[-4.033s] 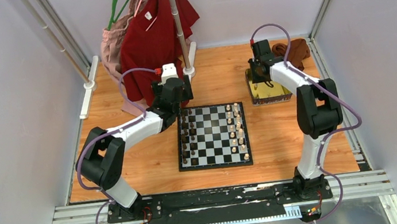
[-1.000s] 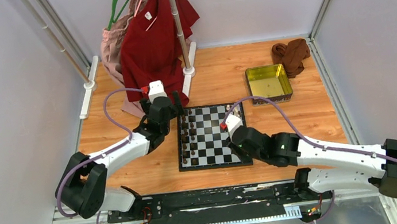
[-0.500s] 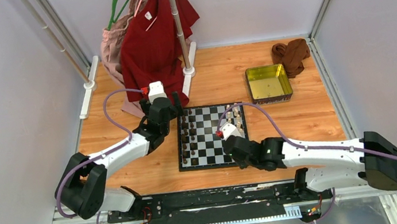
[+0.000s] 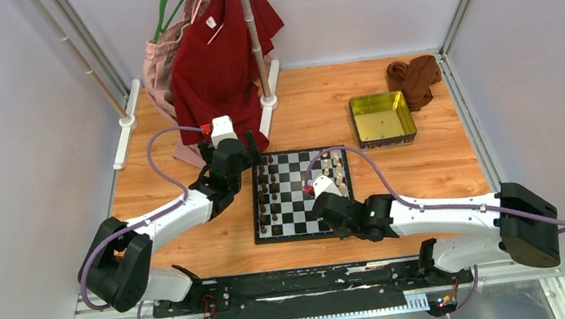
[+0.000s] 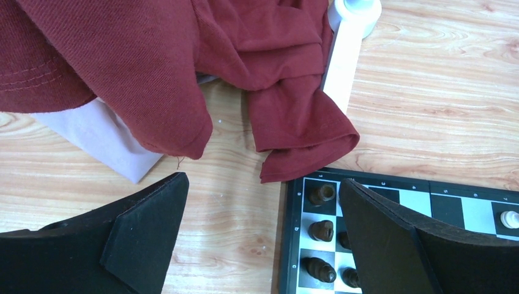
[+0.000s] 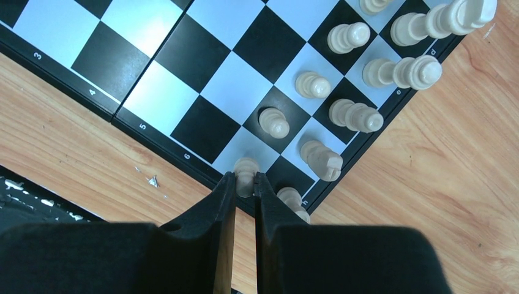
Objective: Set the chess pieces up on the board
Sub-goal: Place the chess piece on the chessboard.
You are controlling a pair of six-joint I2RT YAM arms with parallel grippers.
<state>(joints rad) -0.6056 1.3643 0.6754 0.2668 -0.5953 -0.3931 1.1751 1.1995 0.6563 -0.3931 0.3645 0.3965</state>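
Pinching a cream pawn (image 6: 246, 171) between its fingertips, the right hand (image 6: 245, 182) holds it over a white square at the board's (image 6: 202, 79) near edge. The left hand (image 5: 262, 184) hangs spread beside the dark pieces (image 5: 321, 231) at the board's far left corner.

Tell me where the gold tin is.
In the top view, the gold tin lies far right, just in front of the brown cloth and beyond the board's far-right corner.

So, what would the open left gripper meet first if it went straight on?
Likely the dark red shirt hanging just ahead of it; depth is unclear.
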